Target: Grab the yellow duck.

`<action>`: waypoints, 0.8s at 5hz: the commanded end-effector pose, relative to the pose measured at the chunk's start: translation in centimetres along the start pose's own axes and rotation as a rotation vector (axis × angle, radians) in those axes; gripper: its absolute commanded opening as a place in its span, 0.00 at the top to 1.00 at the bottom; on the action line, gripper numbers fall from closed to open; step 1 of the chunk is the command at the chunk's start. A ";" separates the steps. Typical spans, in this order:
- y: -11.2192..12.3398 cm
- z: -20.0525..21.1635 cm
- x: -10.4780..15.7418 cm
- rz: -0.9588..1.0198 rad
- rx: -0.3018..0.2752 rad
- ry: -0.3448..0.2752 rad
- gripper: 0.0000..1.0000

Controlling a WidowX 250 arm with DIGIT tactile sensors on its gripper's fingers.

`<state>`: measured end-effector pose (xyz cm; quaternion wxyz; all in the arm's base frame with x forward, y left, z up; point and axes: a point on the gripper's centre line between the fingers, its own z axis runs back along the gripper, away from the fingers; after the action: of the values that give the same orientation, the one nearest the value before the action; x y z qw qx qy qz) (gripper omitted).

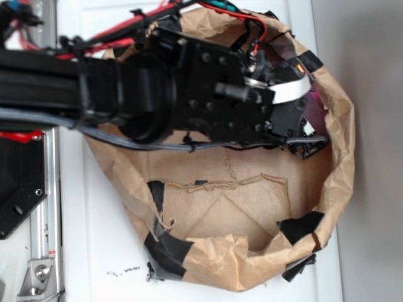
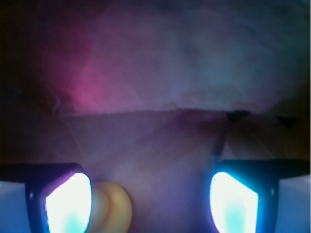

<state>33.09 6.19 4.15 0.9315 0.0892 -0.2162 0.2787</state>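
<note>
In the wrist view a rounded piece of the yellow duck (image 2: pixel 118 208) shows at the bottom edge, right beside the inner face of the left pad (image 2: pixel 68 204). The right pad (image 2: pixel 232 201) stands far off, with bare paper floor between it and the duck. My gripper (image 2: pixel 150 204) is open and low inside the brown paper bag (image 1: pixel 343 157). In the exterior view the black arm and gripper (image 1: pixel 301 135) reach into the bag's upper right part and hide the duck.
A torn paper strip (image 1: pixel 233 184) lies across the bag's floor. Black tape patches (image 1: pixel 301 226) sit on the crumpled rim, which rises all round the gripper. The bag rests on a white table (image 1: pixel 94 239), and a metal rail (image 1: pixel 44 207) runs along the left.
</note>
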 end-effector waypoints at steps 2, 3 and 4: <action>1.5 -0.7 -5.1 -0.074 0.025 0.154 0.00; 0.4 -0.1 -6.3 -0.120 -0.001 0.170 0.00; -0.1 0.0 -6.4 -0.136 -0.006 0.173 0.00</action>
<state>28.70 3.13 1.12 0.9601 0.0736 -0.1348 0.2338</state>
